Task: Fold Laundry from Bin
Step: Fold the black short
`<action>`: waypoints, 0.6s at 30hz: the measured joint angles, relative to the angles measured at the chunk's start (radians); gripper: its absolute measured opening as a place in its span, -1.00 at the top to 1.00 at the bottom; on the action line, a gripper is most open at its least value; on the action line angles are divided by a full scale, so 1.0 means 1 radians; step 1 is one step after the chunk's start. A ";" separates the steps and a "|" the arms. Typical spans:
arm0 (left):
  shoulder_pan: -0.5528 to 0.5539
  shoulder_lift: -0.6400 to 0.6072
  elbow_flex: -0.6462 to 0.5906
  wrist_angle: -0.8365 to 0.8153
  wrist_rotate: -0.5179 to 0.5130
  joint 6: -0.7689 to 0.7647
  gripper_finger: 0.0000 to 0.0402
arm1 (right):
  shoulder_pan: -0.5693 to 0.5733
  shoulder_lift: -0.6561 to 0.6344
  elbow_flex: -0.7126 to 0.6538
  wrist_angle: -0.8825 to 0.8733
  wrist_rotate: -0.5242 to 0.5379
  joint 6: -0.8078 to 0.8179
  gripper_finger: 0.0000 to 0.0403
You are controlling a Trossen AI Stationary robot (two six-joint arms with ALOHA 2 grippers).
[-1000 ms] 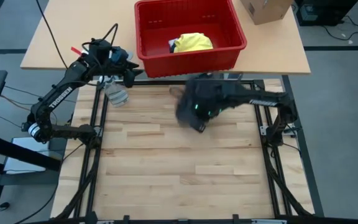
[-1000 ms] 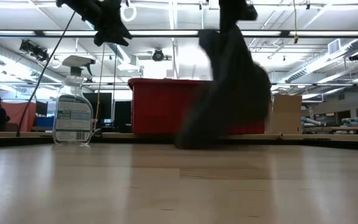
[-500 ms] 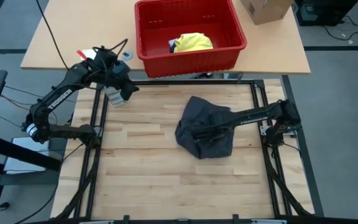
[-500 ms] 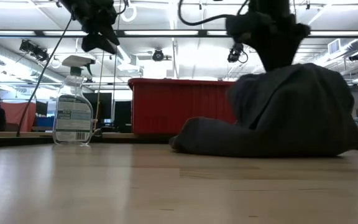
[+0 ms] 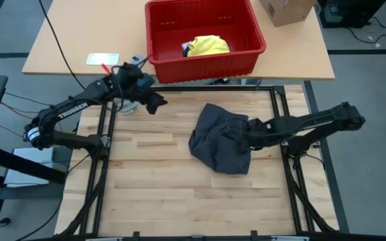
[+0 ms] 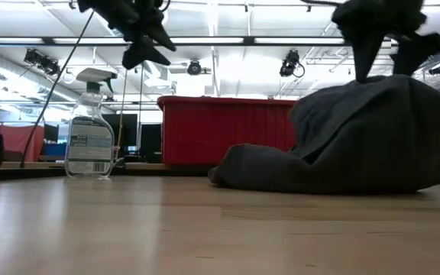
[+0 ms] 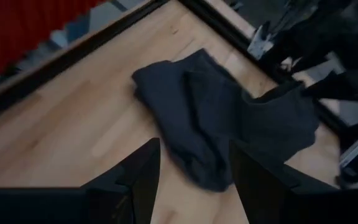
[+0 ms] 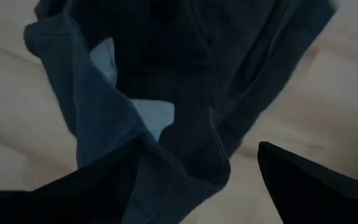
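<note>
Dark grey garment (image 5: 220, 137) lying crumpled on the wooden table (image 5: 159, 187), in front of the red bin (image 5: 203, 37) with a yellow garment (image 5: 210, 45) inside. Right gripper (image 5: 248, 137) just above the heap's right edge, fingers (image 8: 303, 180) spread wide and holding nothing, cloth loose beneath them. Left gripper (image 5: 154, 102) raised near the table's far left corner by a spray bottle (image 6: 90, 130), well apart from the heap, fingers (image 7: 138, 177) apart and empty.
</note>
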 joint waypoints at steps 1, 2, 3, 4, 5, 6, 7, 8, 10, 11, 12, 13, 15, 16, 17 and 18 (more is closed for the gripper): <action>-0.018 0.000 -0.022 0.034 0.000 -0.030 0.03 | 0.003 -0.030 -0.040 0.038 -0.015 0.011 -0.66; -0.036 0.000 -0.047 0.065 0.000 -0.061 0.03 | 0.005 -0.057 -0.082 0.086 -0.030 0.015 -0.66; -0.054 0.000 -0.073 0.095 -0.001 -0.094 0.03 | 0.008 -0.079 -0.120 0.138 -0.046 0.016 -0.66; -0.073 0.000 -0.098 0.122 -0.003 -0.126 0.03 | 0.010 -0.096 -0.156 0.197 -0.063 0.016 -0.66; -0.091 0.000 -0.121 0.147 -0.009 -0.156 0.03 | 0.012 -0.108 -0.194 0.264 -0.078 0.013 -0.66; -0.111 0.000 -0.143 0.169 -0.017 -0.186 0.03 | 0.013 -0.114 -0.230 0.333 -0.093 0.006 -0.66; -0.131 0.000 -0.164 0.189 -0.034 -0.213 0.03 | 0.013 -0.117 -0.264 0.403 -0.105 -0.004 -0.66; -0.152 0.000 -0.185 0.203 -0.056 -0.238 0.03 | 0.013 -0.116 -0.298 0.472 -0.116 -0.016 -0.65; -0.196 0.000 -0.228 0.227 -0.127 -0.281 0.03 | 0.013 -0.101 -0.357 0.584 -0.120 -0.026 -0.61; -0.217 0.000 -0.249 0.238 -0.169 -0.300 0.03 | 0.013 -0.088 -0.386 0.631 -0.120 -0.029 -0.57; -0.236 -0.001 -0.267 0.242 -0.208 -0.327 0.03 | 0.009 -0.074 -0.411 0.673 -0.120 -0.036 -0.52; -0.253 -0.002 -0.283 0.241 -0.237 -0.355 0.03 | 0.003 -0.059 -0.432 0.707 -0.121 -0.046 -0.46; -0.282 -0.002 -0.311 0.247 -0.267 -0.404 0.03 | -0.009 -0.029 -0.461 0.763 -0.126 -0.072 -0.29; -0.297 -0.002 -0.322 0.254 -0.274 -0.427 0.03 | -0.015 -0.015 -0.471 0.785 -0.129 -0.088 -0.18; -0.309 -0.002 -0.328 0.265 -0.273 -0.448 0.03 | -0.023 -0.003 -0.476 0.799 -0.131 -0.106 -0.05; -0.320 -0.002 -0.329 0.271 -0.272 -0.461 0.03 | -0.030 0.007 -0.478 0.813 -0.132 -0.125 0.10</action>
